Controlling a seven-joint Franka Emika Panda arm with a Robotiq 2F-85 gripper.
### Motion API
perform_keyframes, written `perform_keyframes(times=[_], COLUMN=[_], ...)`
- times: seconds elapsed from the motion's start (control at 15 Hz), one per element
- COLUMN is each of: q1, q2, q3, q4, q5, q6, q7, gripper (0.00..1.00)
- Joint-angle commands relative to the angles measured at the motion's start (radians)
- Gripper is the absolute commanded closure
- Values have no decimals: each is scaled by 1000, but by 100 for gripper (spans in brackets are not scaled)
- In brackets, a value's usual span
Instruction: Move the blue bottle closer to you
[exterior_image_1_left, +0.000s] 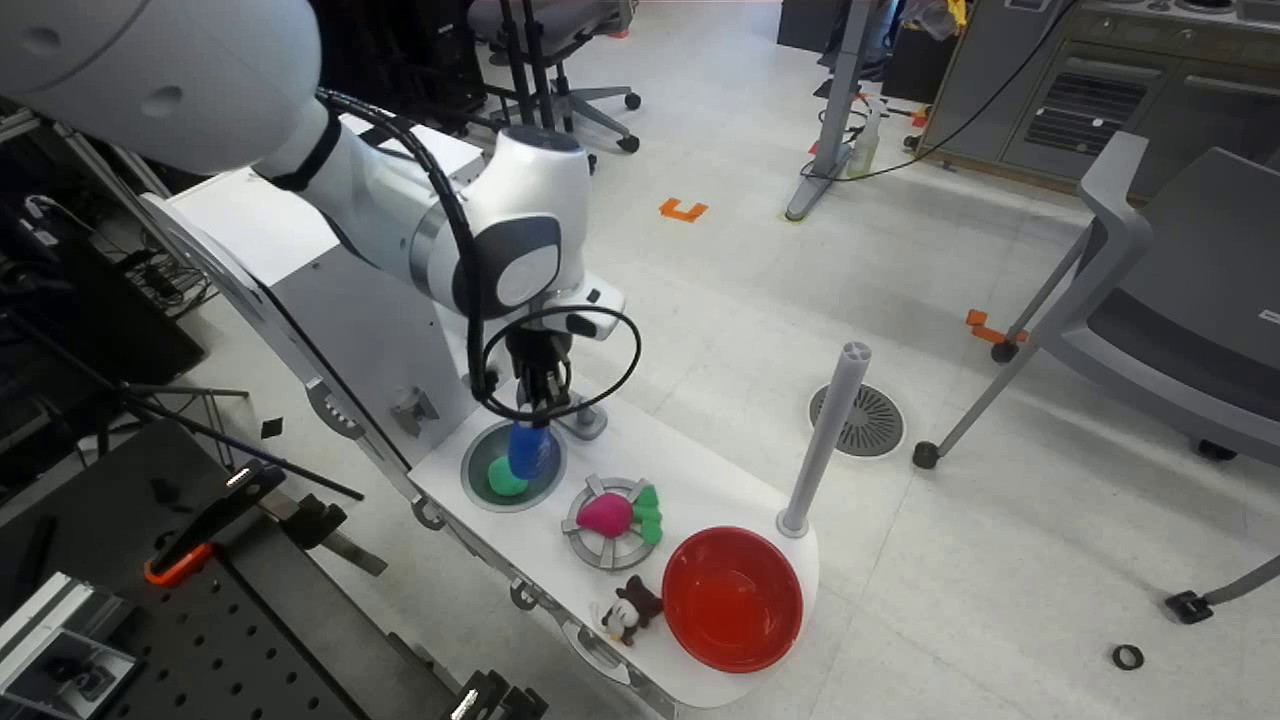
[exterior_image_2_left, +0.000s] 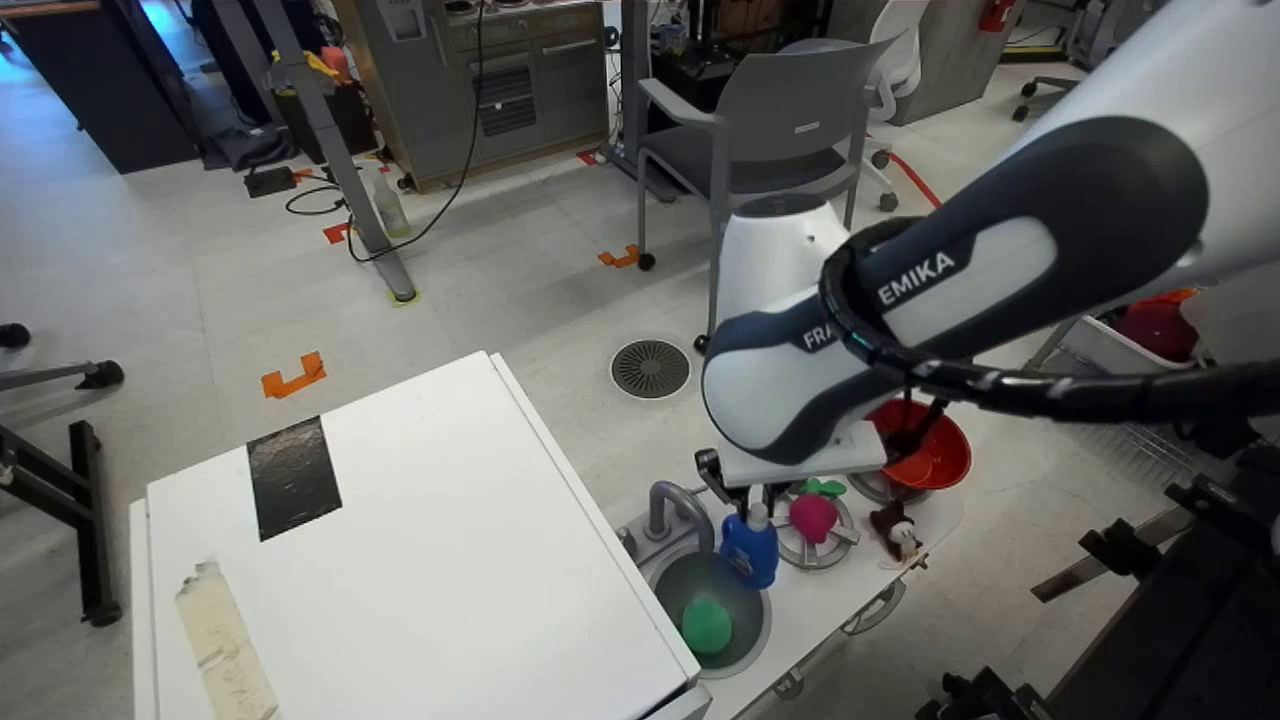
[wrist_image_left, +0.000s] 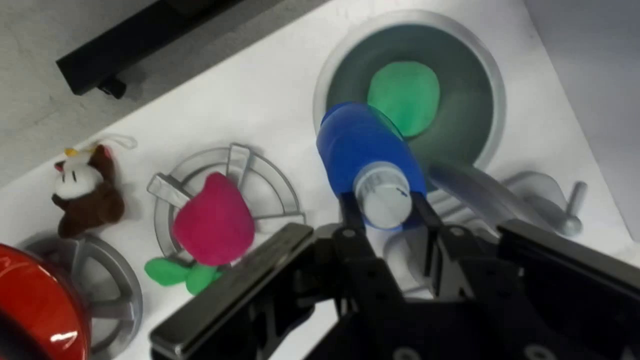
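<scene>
The blue bottle (wrist_image_left: 357, 142) has a whitish cap and shows in both exterior views (exterior_image_1_left: 530, 453) (exterior_image_2_left: 750, 552). My gripper (wrist_image_left: 387, 202) is shut on the bottle's neck, just under the cap, one finger on each side. In an exterior view the gripper (exterior_image_2_left: 757, 500) points down with the bottle hanging from it. The bottle is slightly tilted and overlaps the edge of the round grey sink (wrist_image_left: 492, 120). It seems to be held above the counter (wrist_image_left: 260, 107), though its base is hidden in the wrist view.
A green round item (wrist_image_left: 407, 97) lies in the sink. The grey faucet (wrist_image_left: 480, 192) stands close beside the bottle. A pink-and-green item (wrist_image_left: 215, 220) sits on a burner. A plush toy (exterior_image_1_left: 630, 608), a red bowl (exterior_image_1_left: 733, 600) and a grey post (exterior_image_1_left: 825, 440) stand farther along the counter.
</scene>
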Motion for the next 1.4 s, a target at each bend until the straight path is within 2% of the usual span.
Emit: perform_keyframes(times=[0.0, 0.27, 0.6, 0.87, 1.27, 1.33], q1=[33, 57, 107, 139, 176, 175], q2=[-91, -78, -70, -67, -18, -14], q3=[-37, -51, -82, -104, -161, -164], q4=[-236, -342, -403, -416, -372, -367], q5=[9, 4, -5, 3, 7, 10], q6=[91, 188, 356, 441, 472, 463], q7=[-34, -58, -79, -88, -73, -72], gripper=[82, 85, 86, 89, 88, 48])
